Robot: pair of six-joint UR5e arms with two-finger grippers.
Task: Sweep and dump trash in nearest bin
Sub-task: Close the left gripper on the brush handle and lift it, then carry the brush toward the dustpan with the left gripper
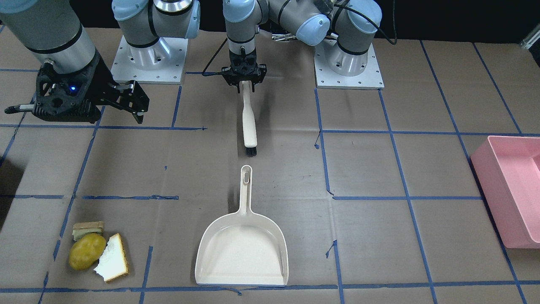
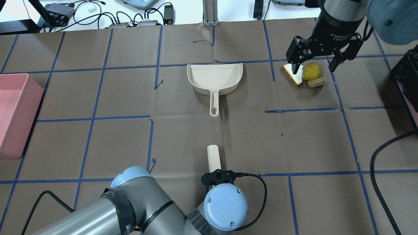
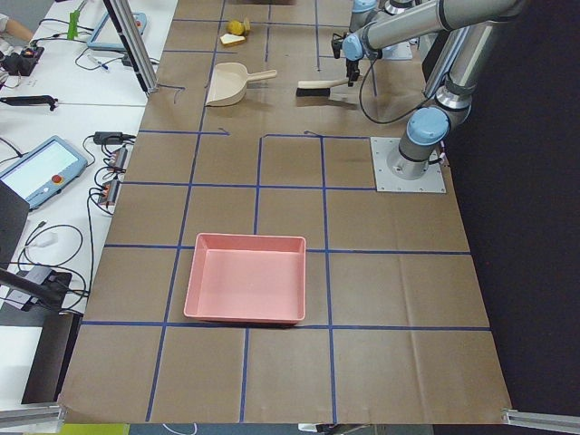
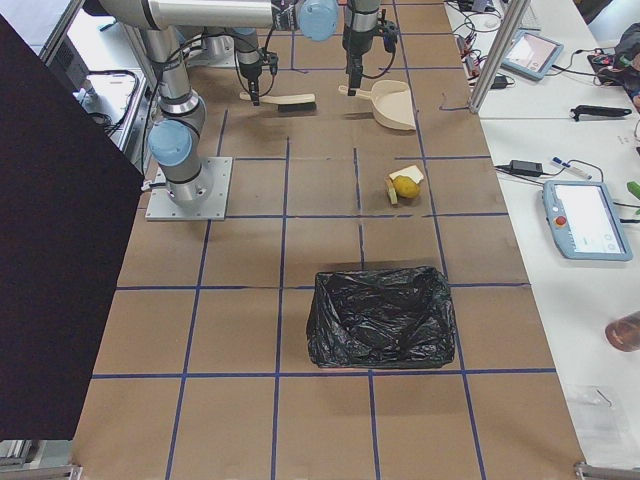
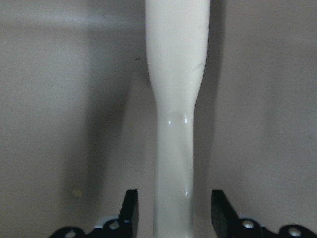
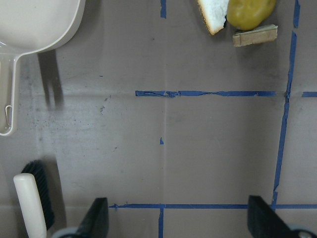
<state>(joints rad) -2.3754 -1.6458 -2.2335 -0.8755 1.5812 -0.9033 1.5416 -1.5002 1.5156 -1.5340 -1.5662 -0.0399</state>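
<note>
Barely begun, I'd say: the trash (image 1: 98, 251) lies unswept in a heap well apart from the empty dustpan (image 1: 242, 249), the left gripper (image 1: 245, 82) straddles the brush (image 1: 249, 122) handle with fingers spread, unclamped, and the right gripper (image 1: 137, 103) hangs wide open.

Glossy plastic is seen on the brush handle (image 5: 174, 99) and dustpan (image 1: 241, 249); the table (image 1: 371, 169) is covered in matt brown paper.
</note>
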